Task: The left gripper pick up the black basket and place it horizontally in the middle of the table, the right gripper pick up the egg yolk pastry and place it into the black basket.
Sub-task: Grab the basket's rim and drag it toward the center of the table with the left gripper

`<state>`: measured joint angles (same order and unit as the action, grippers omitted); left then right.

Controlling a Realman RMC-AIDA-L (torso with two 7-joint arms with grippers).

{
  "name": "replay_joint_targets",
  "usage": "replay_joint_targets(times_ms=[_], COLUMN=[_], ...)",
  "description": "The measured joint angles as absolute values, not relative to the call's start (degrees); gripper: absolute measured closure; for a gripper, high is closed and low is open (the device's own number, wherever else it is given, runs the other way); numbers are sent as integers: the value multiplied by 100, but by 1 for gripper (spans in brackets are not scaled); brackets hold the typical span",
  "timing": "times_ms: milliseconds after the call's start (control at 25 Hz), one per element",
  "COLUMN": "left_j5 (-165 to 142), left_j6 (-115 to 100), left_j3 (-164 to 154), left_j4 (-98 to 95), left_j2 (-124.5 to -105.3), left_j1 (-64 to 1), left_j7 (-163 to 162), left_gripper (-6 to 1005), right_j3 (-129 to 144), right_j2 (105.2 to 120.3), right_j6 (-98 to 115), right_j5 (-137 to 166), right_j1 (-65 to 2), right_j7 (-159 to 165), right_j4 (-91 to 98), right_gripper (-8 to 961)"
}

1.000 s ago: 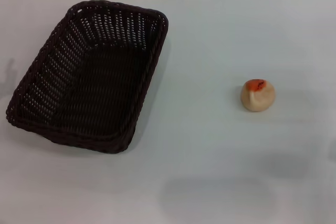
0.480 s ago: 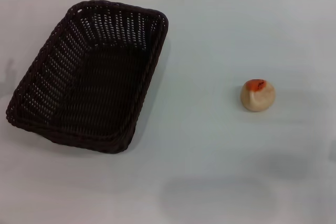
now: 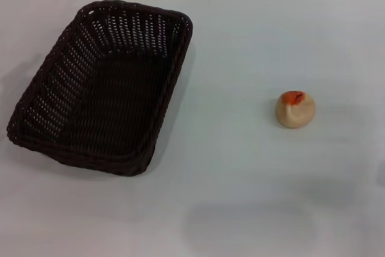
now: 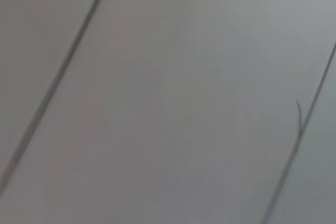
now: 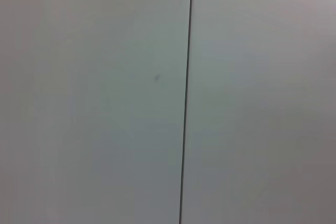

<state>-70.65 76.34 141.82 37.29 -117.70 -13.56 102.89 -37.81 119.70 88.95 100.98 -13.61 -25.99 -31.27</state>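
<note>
The black basket [image 3: 102,85] rests on the white bench [image 3: 252,197] at roughly the 9 to 10 o'clock side of the head view. Its long axis runs diagonally, from 7 o'clock toward 1 o'clock, and its interior holds nothing. The egg yolk pastry [image 3: 295,109] sits on the bench at about 3 o'clock, well apart from the basket, with its orange-red patch facing up. Neither the left pincer nor the right pincer appears in any view, so whether either is released or clenched cannot be told. Both wrist views show only pale grey panels crossed by thin dark seams [image 5: 186,98].
</note>
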Motion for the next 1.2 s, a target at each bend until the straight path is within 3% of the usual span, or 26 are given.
replay_joint_targets(times_ms=[440, 1200], left_j5=[-10141, -14046], left_j6=[7349, 6800], left_j3=[14158, 12382], left_j4=[6261, 7877], left_j2=[-11785, -11810], left_j1=[-1661, -2367], left_j7=[6369, 3605], left_gripper=[579, 579], right_j3=[-3779, -3814], right_j2=[11970, 11961], right_j6=[8906, 8954], right_j5=[10098, 10099], right_j1=[-1362, -1371], right_j7=[-2606, -2611], right_j4=[-3184, -3183], right_gripper=[395, 393])
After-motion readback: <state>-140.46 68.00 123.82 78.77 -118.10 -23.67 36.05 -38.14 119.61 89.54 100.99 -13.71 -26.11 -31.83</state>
